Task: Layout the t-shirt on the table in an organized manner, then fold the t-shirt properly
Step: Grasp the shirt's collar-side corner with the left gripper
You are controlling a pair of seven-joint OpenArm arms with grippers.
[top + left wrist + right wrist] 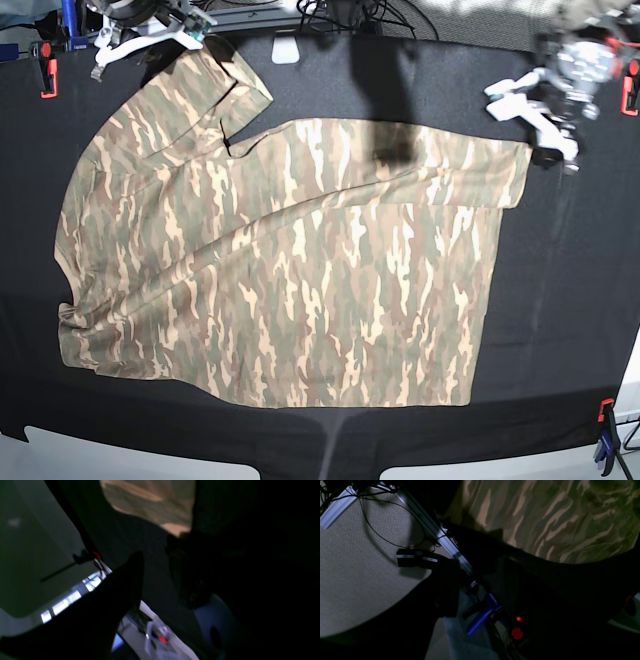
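Evidently my left claw [545, 130] hangs parted, holding nothing, beside the t-shirt [300, 270] corner so the cloth lies spread on the table [570, 300].

black-draped table [560, 300], camouflage t-shirt [300, 280] spread flat (creased)

Grey carpet floor [357, 585], aluminium frame rail [437, 532], trailing black cables [382, 537].
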